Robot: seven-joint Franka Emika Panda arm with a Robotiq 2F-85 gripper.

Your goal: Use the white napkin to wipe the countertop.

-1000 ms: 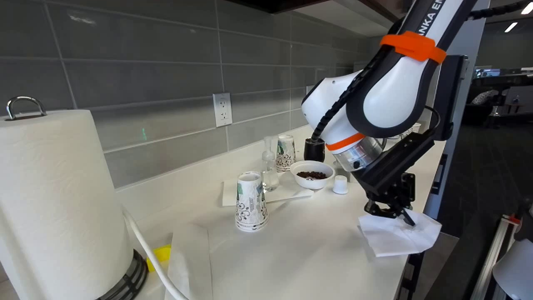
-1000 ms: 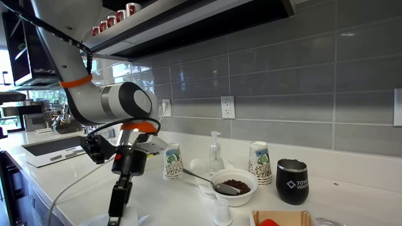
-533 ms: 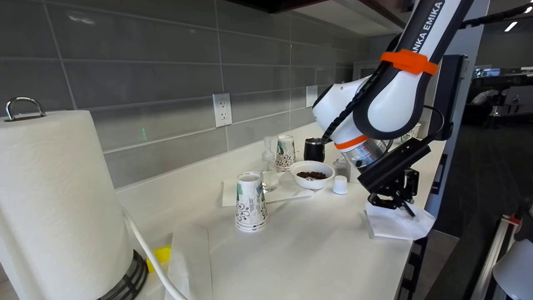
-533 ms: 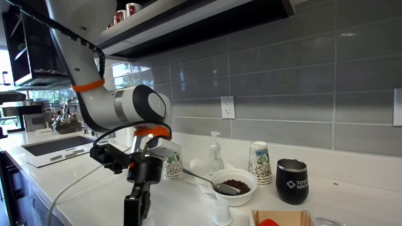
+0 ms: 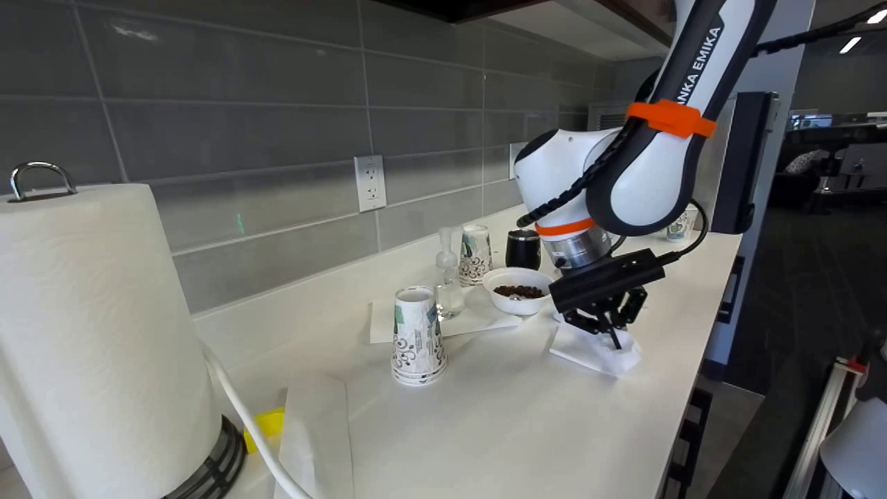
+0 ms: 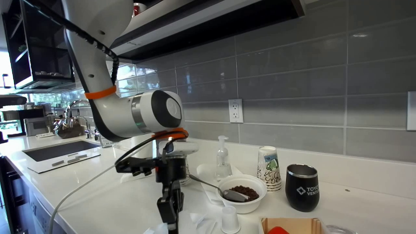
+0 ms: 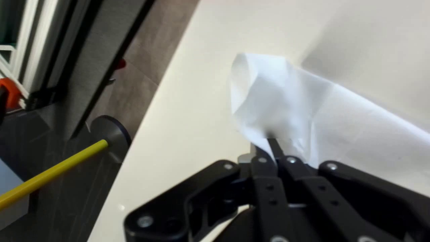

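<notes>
The white napkin (image 5: 581,348) is crumpled and lies against the off-white countertop (image 5: 499,436), in front of the white bowl. My gripper (image 5: 616,341) points down and is shut on the napkin. In the wrist view the fingers (image 7: 268,144) pinch a raised, curled fold of the napkin (image 7: 366,134). The rest of the sheet spreads to the right over the countertop (image 7: 188,101). In an exterior view the gripper's lower end (image 6: 174,224) is at the bottom edge, and only parts of the napkin (image 6: 204,223) show beside it.
A white bowl (image 6: 252,206) with dark pieces and a spoon, a small white cup (image 6: 230,221), a soap bottle (image 6: 223,162), paper cup stacks (image 5: 418,339) and a black tumbler (image 6: 302,188) stand nearby. A paper-towel roll (image 5: 90,333) stands at one end. The counter's front edge (image 7: 158,87) is close.
My gripper has carried the napkin across the countertop, away from the front edge and toward the bowl and wall. It stays shut on the napkin, and the wrist has turned somewhat.
</notes>
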